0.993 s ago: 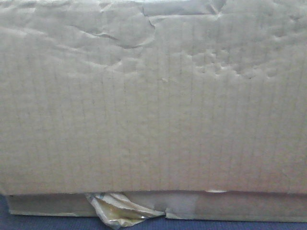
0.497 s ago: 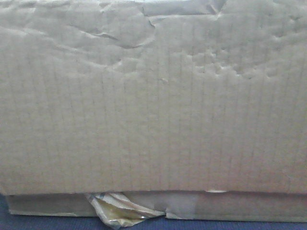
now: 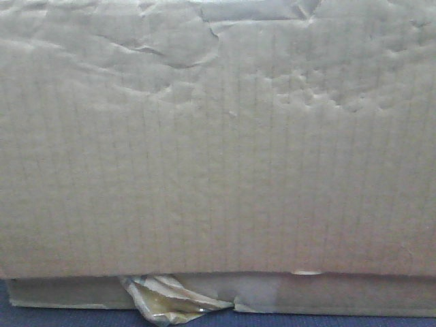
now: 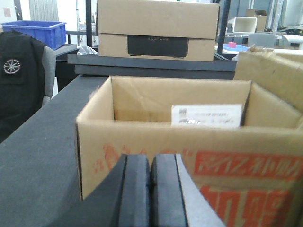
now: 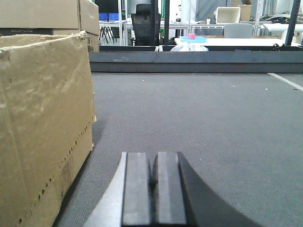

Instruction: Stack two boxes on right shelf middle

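A plain cardboard box (image 3: 218, 150) fills the front view, its crumpled side right against the camera. In the left wrist view an open cardboard box with red print (image 4: 189, 142) stands just ahead of my left gripper (image 4: 150, 170), whose jaws are pressed together with nothing in them. A white label (image 4: 206, 116) shows inside that box. In the right wrist view a worn cardboard box (image 5: 42, 123) stands to the left of my right gripper (image 5: 154, 170), which is shut and empty, low over the grey surface (image 5: 203, 123).
A closed brown box with a dark panel (image 4: 158, 30) sits on a dark ledge (image 4: 151, 66) behind the open box. A black chair (image 4: 21, 71) and blue bin (image 4: 35, 30) are at far left. Torn tape (image 3: 167, 300) hangs under the near box.
The box in the front view has shifted very slightly; otherwise nothing visibly moved.
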